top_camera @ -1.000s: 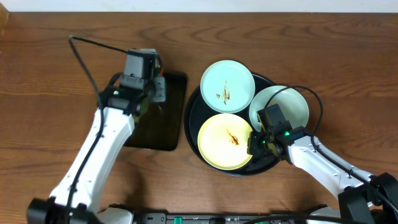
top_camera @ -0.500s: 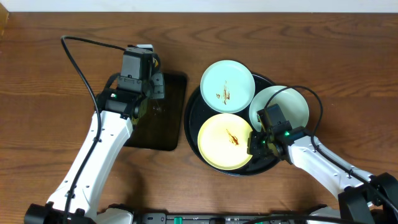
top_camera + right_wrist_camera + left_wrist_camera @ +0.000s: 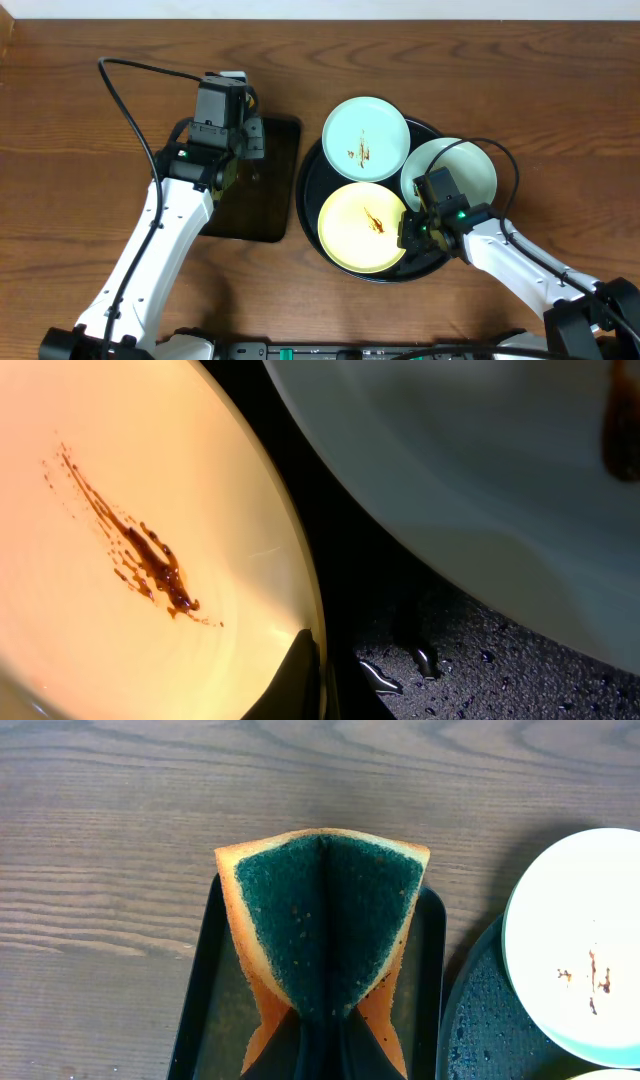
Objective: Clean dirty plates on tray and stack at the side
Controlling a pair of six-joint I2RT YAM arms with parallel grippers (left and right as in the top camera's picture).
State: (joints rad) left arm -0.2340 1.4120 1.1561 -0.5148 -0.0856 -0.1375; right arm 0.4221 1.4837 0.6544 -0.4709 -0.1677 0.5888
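From overhead, your left claw (image 3: 250,142) sits over the far end of the rectangular tray (image 3: 272,215). It has shifted a little farther from you over the last second and has since gone still. Your right claw (image 3: 408,232) has not moved. It rests at the right edge of the yellow plate (image 3: 355,235), which lies on the round black tray (image 3: 308,200) with the two mint plates (image 3: 365,138) (image 3: 470,165). One is at the far side and the other is at the right, partly under the right arm's cable. The bare tabletop (image 3: 80,120) beside the tray holds no plate, so nothing is stacked yet.

In the left wrist view, the left claw is pinching the sponge (image 3: 325,910), which is folded with its green scouring face showing and its orange edges flaring out. The sponge hangs over the rectangular tray. The far mint plate (image 3: 575,950) is off to the right, with brown flecks on it.

In the right wrist view, the right claw looks pressed together on the yellow plate's rim, just beside the glossy black gap where the tray shows. The brown sauce smear (image 3: 140,555) across the plate's centre is unwiped, and the other mint plate (image 3: 480,490) fills the upper right.

Judging by this, you have the sponge in hand and the plate steadied, so wiping the yellow plate looks like the next step.
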